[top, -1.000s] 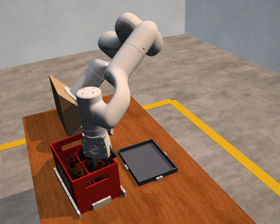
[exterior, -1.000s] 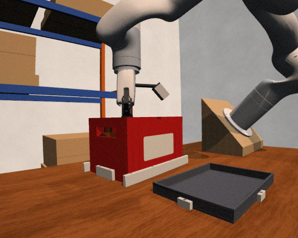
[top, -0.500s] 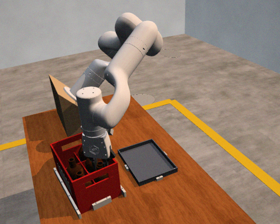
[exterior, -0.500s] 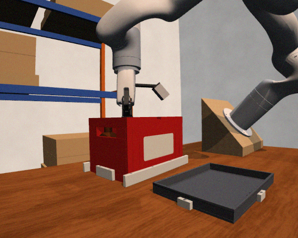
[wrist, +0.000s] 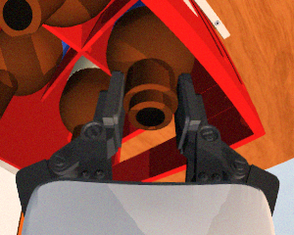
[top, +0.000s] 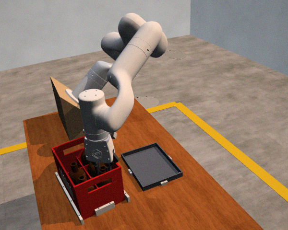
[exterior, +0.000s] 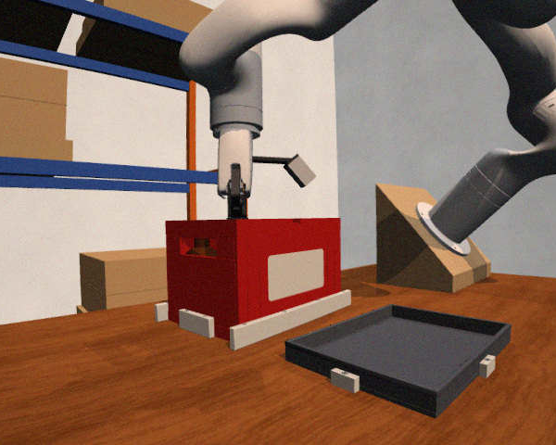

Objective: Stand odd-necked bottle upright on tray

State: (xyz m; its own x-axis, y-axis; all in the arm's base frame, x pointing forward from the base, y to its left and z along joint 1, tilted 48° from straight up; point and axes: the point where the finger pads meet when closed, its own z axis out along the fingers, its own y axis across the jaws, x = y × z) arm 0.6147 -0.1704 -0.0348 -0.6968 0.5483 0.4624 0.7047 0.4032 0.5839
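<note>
A red crate (top: 106, 189) (exterior: 249, 268) (wrist: 216, 59) stands on the wooden table and holds several brown bottles in its cells. My gripper (top: 102, 166) (exterior: 236, 210) (wrist: 150, 88) reaches down into the crate's near right part and is shut on the neck of one brown bottle (top: 102, 169) (wrist: 139, 35), just below its mouth. That bottle stands in its cell. Other bottles (top: 74, 166) (top: 81, 177) (wrist: 20, 14) stand in the cells to its left. The dark grey tray (top: 150, 166) (exterior: 402, 345) lies flat and empty to the right of the crate. In the exterior view the crate wall hides the bottles.
White cleats (top: 104, 208) (exterior: 287, 318) hold the crate and the tray in place. The arm's tan wedge mount (top: 65, 111) (exterior: 412, 248) stands behind the crate. A cardboard box (exterior: 120, 277) and blue shelving (exterior: 77, 172) stand beyond the table.
</note>
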